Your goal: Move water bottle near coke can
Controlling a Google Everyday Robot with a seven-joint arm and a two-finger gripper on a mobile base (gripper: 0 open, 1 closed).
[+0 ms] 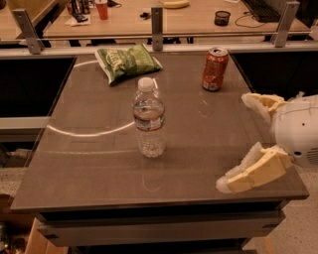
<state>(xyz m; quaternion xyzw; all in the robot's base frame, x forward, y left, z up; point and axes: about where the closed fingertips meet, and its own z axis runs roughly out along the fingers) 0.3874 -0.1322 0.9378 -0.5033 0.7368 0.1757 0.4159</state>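
Observation:
The water bottle stands upright in the middle of the dark table, clear ribbed plastic with a white cap and a red-and-white label band. The coke can stands upright at the table's far right, well behind and to the right of the bottle. My gripper reaches in from the right edge, over the table's near right part. Its two pale fingers are spread wide apart and hold nothing. It is to the right of the bottle, with a clear gap between them.
A green chip bag lies at the table's far left of centre. A metal rail with posts runs behind the table. Beyond it a wooden desk holds a red cup and small items. The table's front edge is close to me.

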